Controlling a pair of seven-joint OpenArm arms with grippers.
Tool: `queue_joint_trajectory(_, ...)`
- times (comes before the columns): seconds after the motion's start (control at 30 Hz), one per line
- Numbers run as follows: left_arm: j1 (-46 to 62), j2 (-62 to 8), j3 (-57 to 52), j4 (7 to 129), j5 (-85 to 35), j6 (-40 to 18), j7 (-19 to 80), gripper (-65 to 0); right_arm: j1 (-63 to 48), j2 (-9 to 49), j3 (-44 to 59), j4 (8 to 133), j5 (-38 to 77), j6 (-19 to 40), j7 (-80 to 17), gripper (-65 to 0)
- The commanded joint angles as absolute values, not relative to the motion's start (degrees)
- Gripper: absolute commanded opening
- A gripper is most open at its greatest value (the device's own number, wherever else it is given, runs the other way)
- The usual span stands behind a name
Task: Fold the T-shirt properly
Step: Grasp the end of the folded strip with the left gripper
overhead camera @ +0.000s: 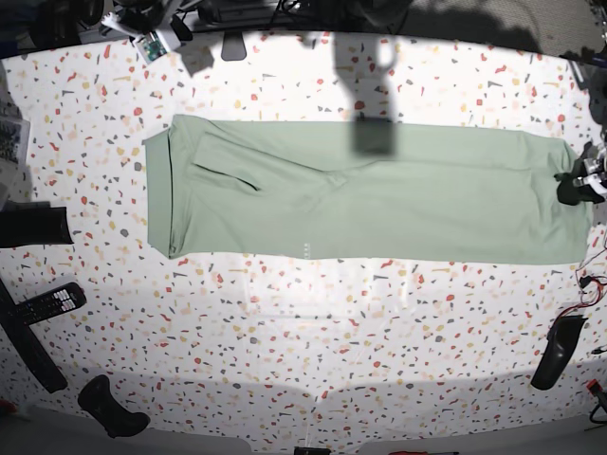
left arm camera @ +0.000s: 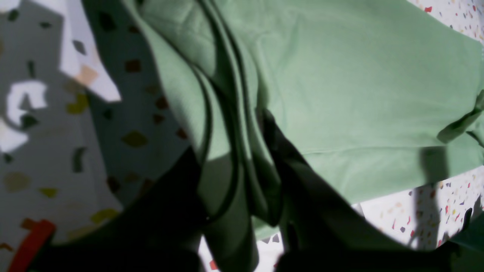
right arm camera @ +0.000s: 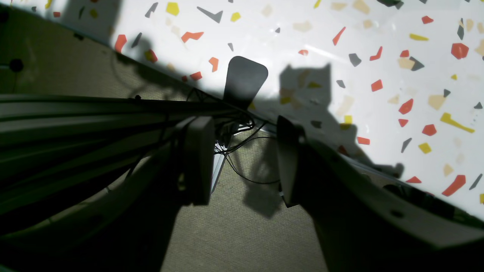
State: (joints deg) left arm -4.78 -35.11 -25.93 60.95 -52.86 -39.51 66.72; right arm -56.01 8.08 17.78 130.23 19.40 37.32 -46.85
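Note:
The T-shirt (overhead camera: 379,204) lies as one long pale green band across the table, its side parts laid over the middle. At its right end my left gripper (overhead camera: 572,187) is shut on a bunched fold of the T-shirt (left arm camera: 340,87). In the left wrist view the cloth is pinched between the dark fingers of the left gripper (left arm camera: 232,151). My right gripper (right arm camera: 244,158) is open with nothing between its fingers (right arm camera: 196,158). It hangs past the table's edge over the carpeted floor, away from the cloth.
The speckled white table (overhead camera: 303,322) carries a remote-like device (overhead camera: 52,303) and dark bars at the left edge, and a dark paddle-shaped object (overhead camera: 555,351) at the right front. Cables (right arm camera: 242,151) hang below the table's edge. A dark flat tab (right arm camera: 244,81) sits on that edge.

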Motion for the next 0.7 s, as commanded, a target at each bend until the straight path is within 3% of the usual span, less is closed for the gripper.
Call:
queue_joint_trajectory(0.0,-5.54,-35.86,-26.15,62.0,-54.0,-40.0,66.59,-65.0,-56.01,8.23,17.98,131.37,20.69,37.71,-46.15,-38.9)
queue_joint_trajectory(0.27,-4.4,-31.75,-26.15,67.11,-53.74,-40.0,67.22,-65.0,-53.65,8.23,17.98,131.37,23.33,37.71,-48.12,-38.9)
queue_joint_trajectory(0.5,3.09,-30.35,-26.15,86.13,-43.46,-40.0,65.8,-65.0,-53.17,8.23,17.98,131.37,23.2,37.71,-48.03,-38.9)
queue_joint_trajectory(0.67,8.82,-24.82,-26.11,95.64,-39.83,-36.01,61.41,-65.0,-53.01,8.21,17.98,131.37,23.2,37.71,-48.01,-38.9)
